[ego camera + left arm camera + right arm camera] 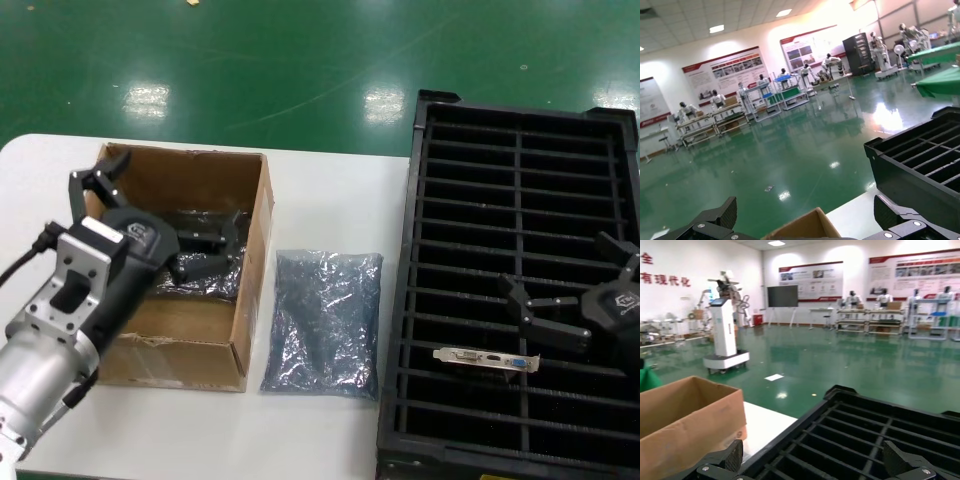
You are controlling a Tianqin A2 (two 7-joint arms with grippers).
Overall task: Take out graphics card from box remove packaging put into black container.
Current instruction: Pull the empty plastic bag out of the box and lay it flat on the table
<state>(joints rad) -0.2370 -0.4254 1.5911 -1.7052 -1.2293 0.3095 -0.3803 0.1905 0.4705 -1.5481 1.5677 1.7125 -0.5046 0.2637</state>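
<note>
Graphics card is slotted in the black container beside the spread-fingered right hand (left hand, wide, over the box); withdrawal is needed next.

A glossy green floor mirrored the ceiling lights. Red-headed posters hung on the white wall at eleven o'clock, above workbenches. Across the hall stood a dark screen and a white robot. The desk was white.
</note>
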